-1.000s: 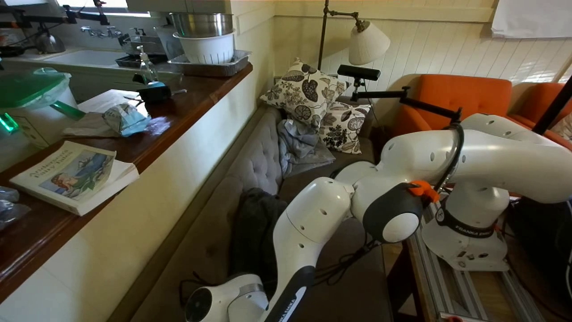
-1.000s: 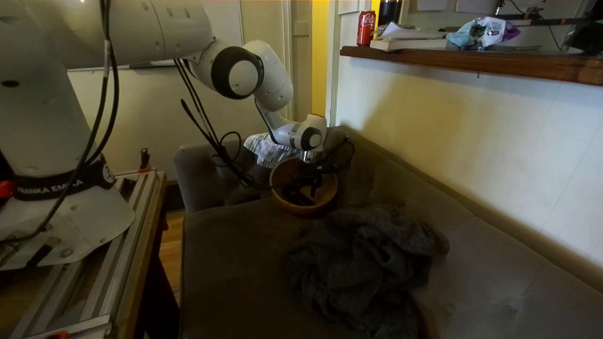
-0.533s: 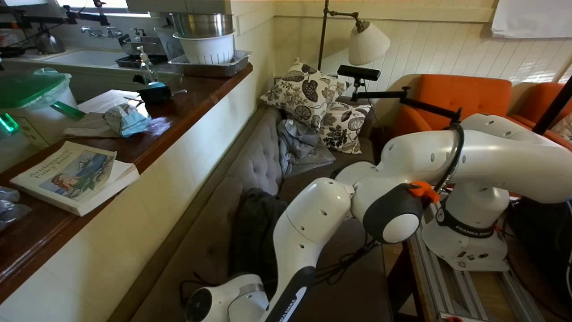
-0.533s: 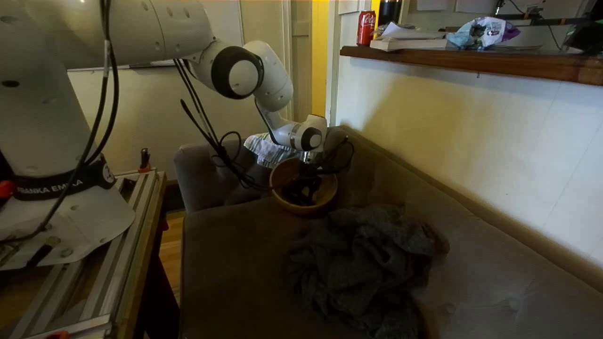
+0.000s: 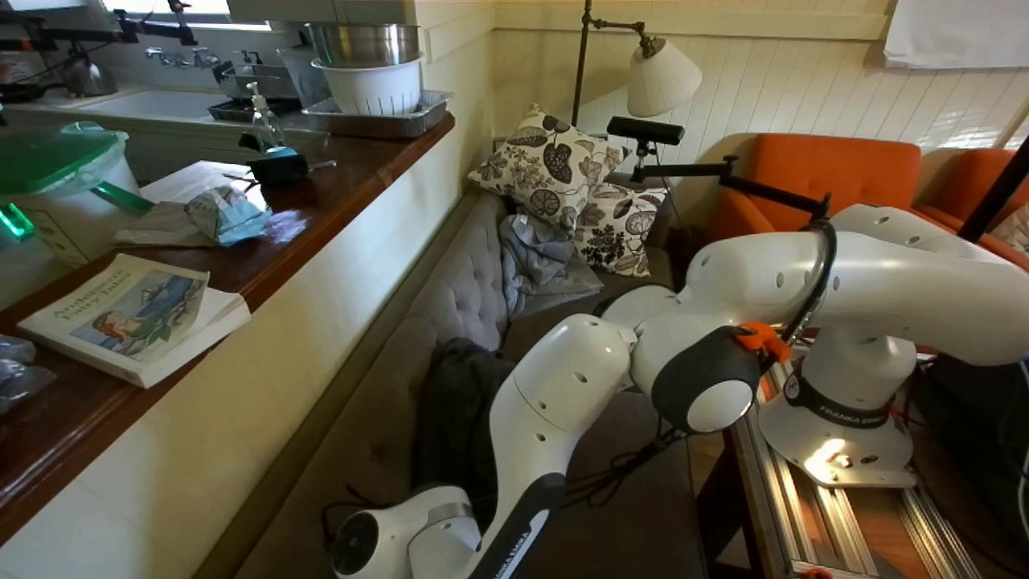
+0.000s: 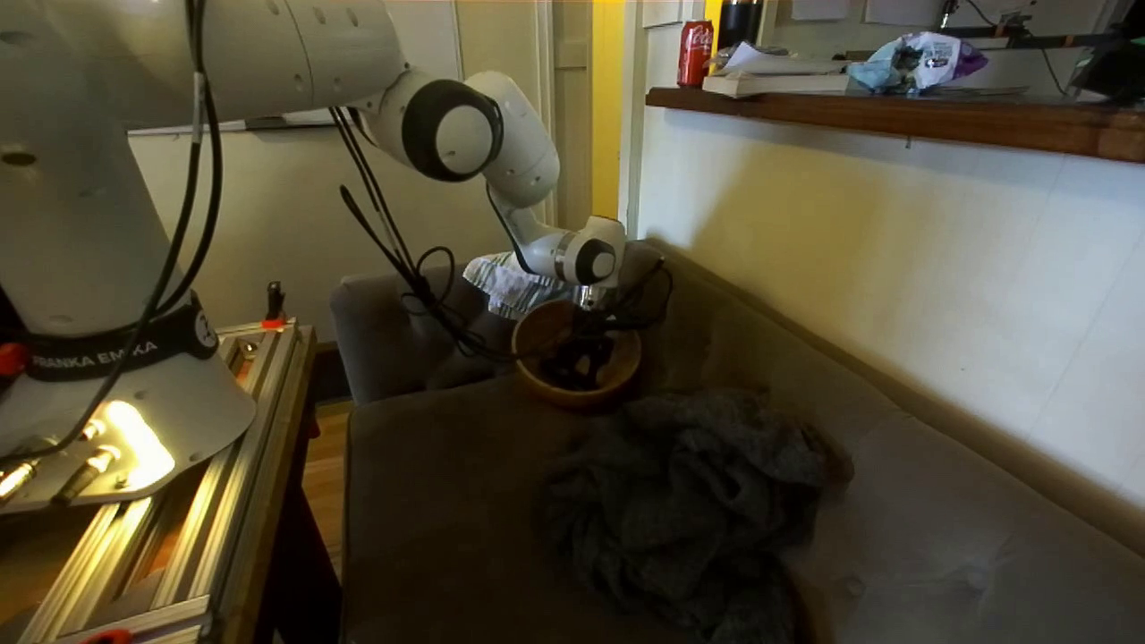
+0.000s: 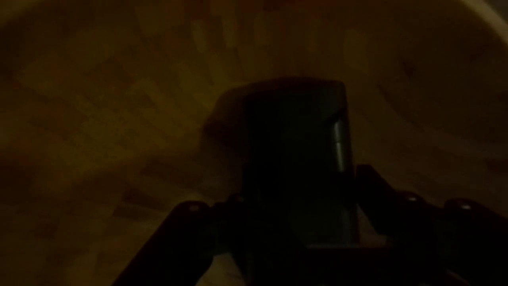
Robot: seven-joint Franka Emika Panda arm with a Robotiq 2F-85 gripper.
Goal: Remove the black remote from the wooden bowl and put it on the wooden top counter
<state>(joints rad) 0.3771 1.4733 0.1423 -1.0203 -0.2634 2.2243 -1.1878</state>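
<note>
In wooden bowl (image 6: pixel 544 324), black remote (image 7: pixel 297 139), long axis up the wrist view

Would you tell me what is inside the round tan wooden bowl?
The bowl holds a flat black rectangular remote, straddled by the black tool; contact is too dark to judge. Anything beneath them is covered.

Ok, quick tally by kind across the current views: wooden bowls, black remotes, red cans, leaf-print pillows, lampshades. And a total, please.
Wooden bowl: 1
Black remote: 1, inside that bowl
Red can: 1
Leaf-print pillows: 2
Lampshade: 1
Total: 6
</note>
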